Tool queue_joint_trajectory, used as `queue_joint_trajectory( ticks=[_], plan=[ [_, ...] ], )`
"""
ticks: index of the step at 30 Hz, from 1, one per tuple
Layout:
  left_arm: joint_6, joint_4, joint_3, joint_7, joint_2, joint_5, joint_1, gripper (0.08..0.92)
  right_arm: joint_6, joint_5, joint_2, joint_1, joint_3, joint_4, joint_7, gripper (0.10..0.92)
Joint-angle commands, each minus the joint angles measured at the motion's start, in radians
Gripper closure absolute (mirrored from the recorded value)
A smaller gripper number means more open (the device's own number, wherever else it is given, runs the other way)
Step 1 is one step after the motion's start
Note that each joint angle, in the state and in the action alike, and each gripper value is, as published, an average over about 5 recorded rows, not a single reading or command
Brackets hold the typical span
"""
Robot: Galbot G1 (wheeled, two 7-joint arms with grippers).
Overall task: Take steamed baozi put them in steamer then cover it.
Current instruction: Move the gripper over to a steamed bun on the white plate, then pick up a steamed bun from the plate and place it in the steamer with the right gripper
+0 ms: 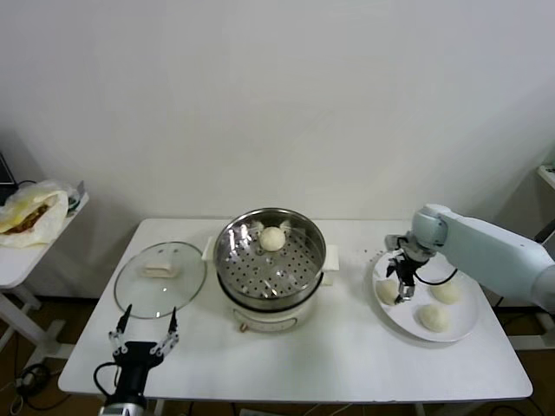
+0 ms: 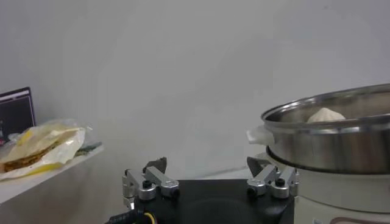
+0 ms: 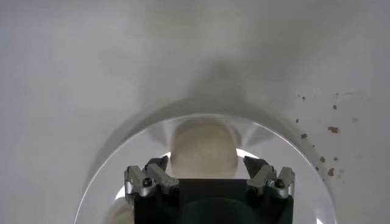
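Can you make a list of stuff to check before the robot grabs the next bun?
1. Right gripper over a bun on the plate: ok.
2. Bun sits between the open fingers: ok.
3. Fingers touching the bun: cannot tell.
4. Steamer uncovered, with room beside the bun inside: ok.
5. Lid lies on the table, out of the way: ok.
6. Left gripper open, waiting near the lid: ok.

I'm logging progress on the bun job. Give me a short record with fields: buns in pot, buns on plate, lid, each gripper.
buns in pot: one bun on the tray of the steamer
buns on plate: three, on the white plate
lid: glass lid flat on the table, left of the steamer
right gripper: right gripper over the plate, fingers straddling the nearest bun
left gripper: left gripper open, idle near the lid
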Motion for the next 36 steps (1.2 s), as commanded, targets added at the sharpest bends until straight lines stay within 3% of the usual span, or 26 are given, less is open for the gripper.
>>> queue_joint_trajectory(
  ticks=[1, 8, 18, 29, 36],
  plan=[
    [0.001, 0.002, -0.001, -0.001, 0.0, 0.001, -0.002, 0.177, 0.002, -0.014, 0.027, -0.03, 0.026, -0.044, -0.005, 0.248],
    [0.01, -0.001, 0.001, 0.002, -0.002, 0.009, 0.001, 0.177, 0.005, -0.013, 0.027, -0.027, 0.025, -0.046, -0.01, 0.353],
    [0.009, -0.012, 0.002, 0.003, -0.004, 0.015, 0.009, 0.177, 0.004, 0.071, -0.008, 0.144, -0.071, -0.001, -0.01, 0.38],
    [0.008, -0.021, 0.026, 0.013, -0.014, 0.024, 0.004, 0.177, -0.007, 0.45, 0.083, 0.671, -0.436, 0.063, -0.018, 0.383],
    [0.006, -0.036, 0.05, 0.017, -0.019, 0.039, 0.004, 0.177, -0.058, 0.642, 0.246, 0.761, -0.465, 0.095, 0.007, 0.387]
  ],
)
